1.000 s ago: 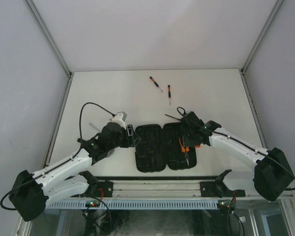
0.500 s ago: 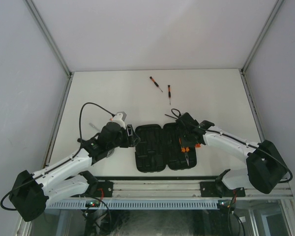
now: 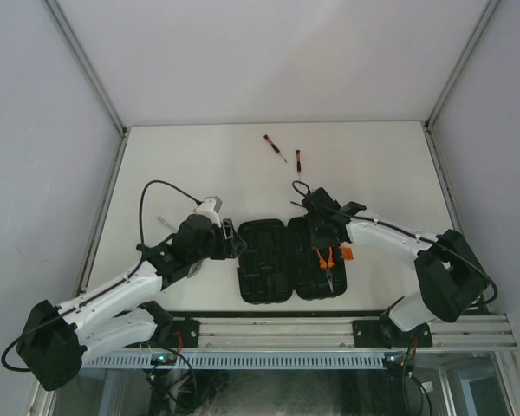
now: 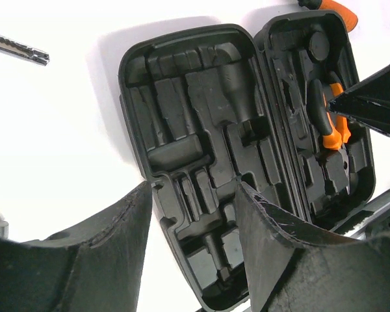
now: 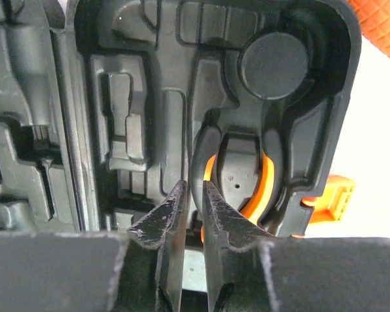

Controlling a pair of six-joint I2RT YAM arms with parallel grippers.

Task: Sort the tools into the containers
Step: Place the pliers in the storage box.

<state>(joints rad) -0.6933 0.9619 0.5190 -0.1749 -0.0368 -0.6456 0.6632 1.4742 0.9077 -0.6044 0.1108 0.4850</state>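
Note:
The black tool case (image 3: 264,260) lies open at the table's near middle, moulded slots up. The orange-and-black pliers (image 3: 327,264) lie in its right half and show in the right wrist view (image 5: 266,188). My right gripper (image 3: 319,240) hovers over the far end of that half, by the pliers' handles. Its jaws (image 5: 194,185) are almost together with nothing between them. My left gripper (image 3: 236,245) is open and empty at the case's left edge (image 4: 194,192). Two screwdrivers (image 3: 275,147) (image 3: 298,163) lie far back. The hammer is not visible.
An orange latch (image 3: 347,253) sticks out from the case's right side. An orange ribbed handle (image 5: 380,26) lies just beyond the case's far right corner. A small threaded metal piece (image 4: 19,49) lies left of the case. Frame rails line the table's sides.
My right gripper has moved along the case's right half from over the pliers toward its far end, and the arm has swung left. The left arm has not moved.

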